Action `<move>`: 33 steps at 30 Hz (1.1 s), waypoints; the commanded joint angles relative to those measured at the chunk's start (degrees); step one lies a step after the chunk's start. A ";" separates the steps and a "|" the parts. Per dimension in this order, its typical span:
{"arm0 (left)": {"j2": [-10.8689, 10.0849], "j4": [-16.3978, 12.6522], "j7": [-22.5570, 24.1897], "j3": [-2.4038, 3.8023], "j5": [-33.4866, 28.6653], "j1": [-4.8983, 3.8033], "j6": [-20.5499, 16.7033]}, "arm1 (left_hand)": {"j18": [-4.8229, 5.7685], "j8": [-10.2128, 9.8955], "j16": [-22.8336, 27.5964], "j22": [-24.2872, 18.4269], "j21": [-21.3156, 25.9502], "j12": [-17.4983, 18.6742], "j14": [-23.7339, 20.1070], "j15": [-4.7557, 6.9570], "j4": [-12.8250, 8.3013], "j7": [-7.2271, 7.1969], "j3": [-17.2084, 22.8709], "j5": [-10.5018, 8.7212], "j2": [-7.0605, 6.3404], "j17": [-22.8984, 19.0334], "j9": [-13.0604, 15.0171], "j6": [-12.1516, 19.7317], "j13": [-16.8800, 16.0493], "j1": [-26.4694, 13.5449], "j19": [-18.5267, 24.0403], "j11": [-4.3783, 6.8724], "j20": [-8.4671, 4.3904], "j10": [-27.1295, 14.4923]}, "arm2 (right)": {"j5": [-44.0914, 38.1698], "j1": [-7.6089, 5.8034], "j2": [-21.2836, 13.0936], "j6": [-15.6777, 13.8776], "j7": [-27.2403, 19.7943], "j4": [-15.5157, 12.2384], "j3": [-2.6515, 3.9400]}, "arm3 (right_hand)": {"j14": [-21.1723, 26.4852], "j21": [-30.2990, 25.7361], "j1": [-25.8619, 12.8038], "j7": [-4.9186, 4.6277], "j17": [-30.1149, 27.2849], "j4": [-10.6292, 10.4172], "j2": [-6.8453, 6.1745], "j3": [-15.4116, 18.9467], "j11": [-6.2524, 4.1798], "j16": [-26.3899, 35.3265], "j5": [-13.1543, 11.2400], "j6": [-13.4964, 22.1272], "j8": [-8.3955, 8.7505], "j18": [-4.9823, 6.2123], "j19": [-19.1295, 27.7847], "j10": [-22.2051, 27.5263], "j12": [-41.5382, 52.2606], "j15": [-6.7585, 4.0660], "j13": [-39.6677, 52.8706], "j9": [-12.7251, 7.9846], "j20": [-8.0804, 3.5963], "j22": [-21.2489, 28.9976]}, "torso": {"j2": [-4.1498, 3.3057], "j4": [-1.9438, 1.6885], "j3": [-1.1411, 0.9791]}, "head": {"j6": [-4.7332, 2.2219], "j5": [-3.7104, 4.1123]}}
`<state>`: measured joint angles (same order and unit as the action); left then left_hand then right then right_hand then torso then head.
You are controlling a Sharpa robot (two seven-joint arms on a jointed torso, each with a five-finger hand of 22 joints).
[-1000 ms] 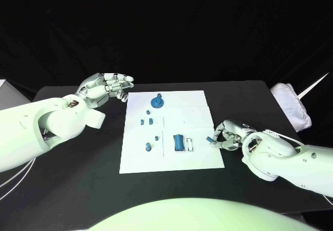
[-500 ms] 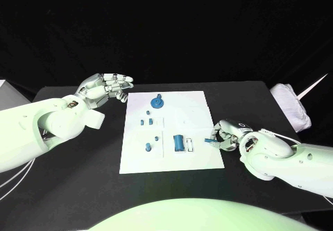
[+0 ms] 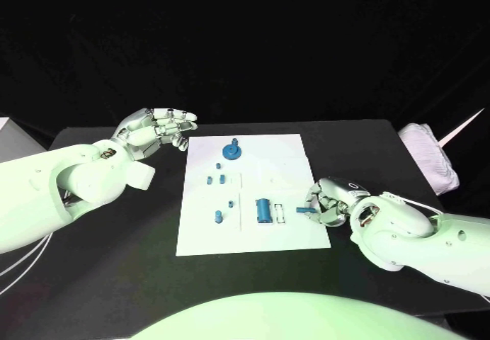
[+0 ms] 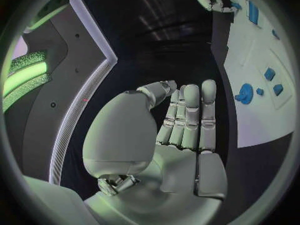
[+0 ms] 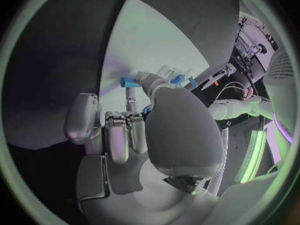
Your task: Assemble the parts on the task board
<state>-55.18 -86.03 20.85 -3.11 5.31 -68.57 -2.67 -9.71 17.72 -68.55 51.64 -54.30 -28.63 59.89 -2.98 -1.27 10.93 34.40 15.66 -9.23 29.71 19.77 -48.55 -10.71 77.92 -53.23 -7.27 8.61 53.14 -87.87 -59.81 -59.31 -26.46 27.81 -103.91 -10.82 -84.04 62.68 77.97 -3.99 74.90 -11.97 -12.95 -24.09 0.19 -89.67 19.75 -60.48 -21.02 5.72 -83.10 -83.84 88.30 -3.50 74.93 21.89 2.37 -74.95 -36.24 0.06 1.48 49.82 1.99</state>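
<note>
The white task board lies mid-table with several blue parts on it: a round part at the far end, small pieces in the middle, a blue block just right of the board's middle. My right hand is at the board's right edge and pinches a small blue part between thumb and finger, just over the board's rim. My left hand hovers off the board's far left corner, fingers together and slightly curled, holding nothing.
A white padded object lies at the table's right edge. A pale box corner shows at the far left. Bare black table lies left and right of the board.
My right hand has crept left with the small blue part, from beside the board to over its right edge. The left hand has stayed put.
</note>
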 commanded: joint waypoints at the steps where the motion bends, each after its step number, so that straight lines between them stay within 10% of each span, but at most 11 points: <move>1: 0.12 -0.11 0.28 0.03 -0.11 0.08 0.86 | -0.88 0.32 0.27 -0.05 0.04 -0.23 -0.34 0.02 0.00 0.11 0.26 -0.10 0.25 -0.10 0.05 0.07 -0.04 -0.44 0.39 0.06 -0.16 -0.34 | 3.01 -1.01 -0.22 -2.01 0.29 -1.66 0.20 | -5.96 0.45 -1.16 -0.04 15.10 -0.18 -0.17 -0.51 -0.46 -0.33 0.09 -0.46 -0.47 -1.00 -0.43 -5.51 0.33 -0.34 14.35 0.19 -0.08 -1.06 | -0.04 -0.04 0.00 | -0.06 0.06; 15: 0.15 -0.25 0.26 0.03 -0.10 0.08 0.91 | -0.88 0.32 0.27 -0.05 0.04 -0.23 -0.34 0.02 0.00 0.11 0.26 -0.10 0.25 -0.10 0.05 0.07 -0.04 -0.44 0.39 0.06 -0.16 -0.34 | 10.11 -1.65 2.58 -2.14 0.17 -1.98 0.29 | -5.96 0.38 -3.67 0.14 15.10 -0.87 -0.07 -1.06 -0.63 -0.33 -0.90 -0.43 -0.77 -1.01 -0.49 -5.71 0.72 -0.50 14.56 0.56 -0.24 -1.17 | 0.01 0.02 0.09 | 0.07 0.06; 20: 0.19 -0.18 0.25 0.03 -0.09 0.08 0.92 | -0.88 0.32 0.27 -0.05 0.04 -0.23 -0.34 0.02 0.00 0.11 0.26 -0.10 0.25 -0.10 0.05 0.07 -0.04 -0.44 0.39 0.06 -0.16 -0.34 | 11.76 -0.92 3.86 -1.56 0.00 -1.35 0.29 | -5.96 0.14 -7.45 0.40 15.10 -2.55 0.69 -1.01 -0.83 -0.33 -5.84 -0.87 -1.34 -0.99 -0.51 -6.16 1.70 -0.64 15.07 1.05 -0.35 -1.25 | 0.08 0.08 -0.18 | -0.09 -0.11; 28: 0.27 -0.19 0.13 0.02 -0.09 0.08 1.08 | -0.89 0.35 0.27 -0.04 0.03 -0.25 -0.35 0.03 -0.05 0.10 0.30 -0.09 0.31 -0.11 0.05 0.05 -0.05 -0.42 0.39 0.07 -0.16 -0.34 | 12.59 -0.65 5.46 -0.68 0.19 0.28 0.29 | -5.96 -0.03 -10.57 0.49 15.10 -4.10 1.46 -0.75 -0.91 -0.33 -7.65 -1.14 -1.68 -0.98 -0.55 -6.16 1.70 -0.73 15.07 1.33 -0.43 -1.31 | -0.03 -0.02 0.00 | -0.07 0.01; 33: 0.26 -0.21 -0.07 0.02 -0.08 0.08 1.28 | -0.89 0.35 0.27 -0.04 0.03 -0.25 -0.35 0.03 -0.05 0.10 0.30 -0.09 0.31 -0.11 0.05 0.05 -0.05 -0.42 0.39 0.07 -0.16 -0.34 | 12.69 -0.50 6.30 -0.45 0.34 1.00 0.29 | -5.96 0.07 -13.97 0.50 15.10 -4.42 2.41 0.17 -0.91 -0.33 -14.66 -1.24 -1.97 -1.02 -0.68 -6.16 1.70 -0.72 15.07 1.60 -0.45 -1.54 | -0.11 -0.03 -0.08 | -0.15 0.08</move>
<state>-55.02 -86.08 20.69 -3.13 5.31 -68.57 -2.57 -9.71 17.72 -68.55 51.64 -54.30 -28.62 59.89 -2.98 -1.27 10.93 34.39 15.66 -9.23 29.67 19.78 -48.55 -10.71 77.92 -53.23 -7.27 8.61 53.14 -75.86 -60.40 -53.13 -28.08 28.00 -102.97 -10.53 -84.03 62.88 64.46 -3.13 74.94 -16.48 -10.49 -24.29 -0.41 -89.67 5.61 -61.80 -22.88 5.72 -83.52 -84.04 89.80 -3.91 74.93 23.56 1.95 -74.92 -36.25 0.06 1.44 49.70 2.04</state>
